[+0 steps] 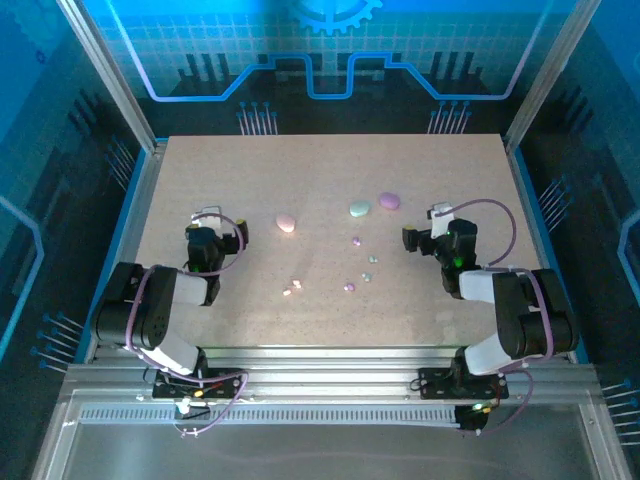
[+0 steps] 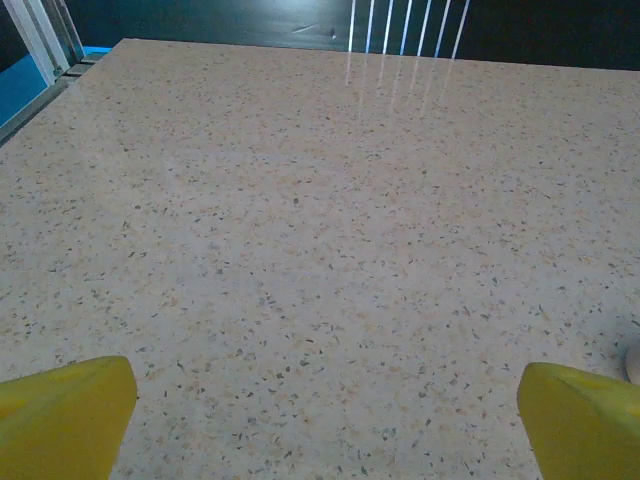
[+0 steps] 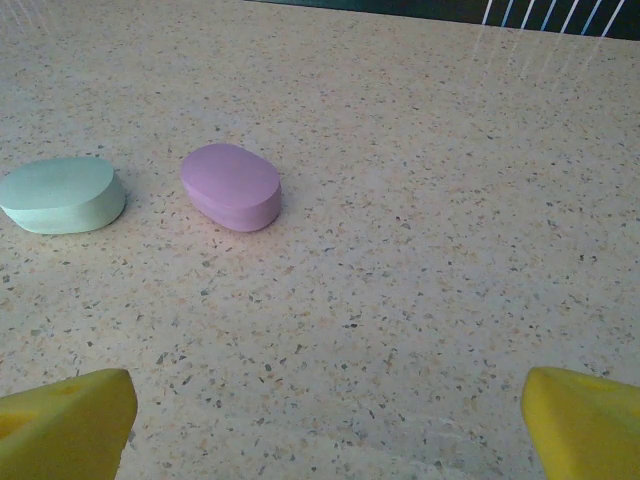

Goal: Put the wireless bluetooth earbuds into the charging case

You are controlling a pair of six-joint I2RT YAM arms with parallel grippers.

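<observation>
- On the table (image 1: 200, 170), seen from overhead, the earbuds (image 1: 372, 260) are tiny specks, shapes too small to read: pink pair (image 1: 296, 283), mint pair (image 1: 366, 276), two purple ones (image 1: 356, 241), loose mid-table.
- Left claw (image 1: 208, 213) (image 2: 325, 415) is spread wide with nothing in it; the buds sit around its 4 o'clock, well apart.
- Right claw (image 1: 437, 212) (image 3: 325, 420) is wide and empty too; the buds are at its 8 o'clock.
- Right wrist cam: yellow fingertips (image 3: 65, 425) cropped at the bottom corners, purple case (image 3: 232, 187) at 11 o'clock, mint case (image 3: 62, 195) at 10.
- Left wrist cam: a pale sliver (image 2: 632, 365) cut off at 3 o'clock, can't tell what.
</observation>
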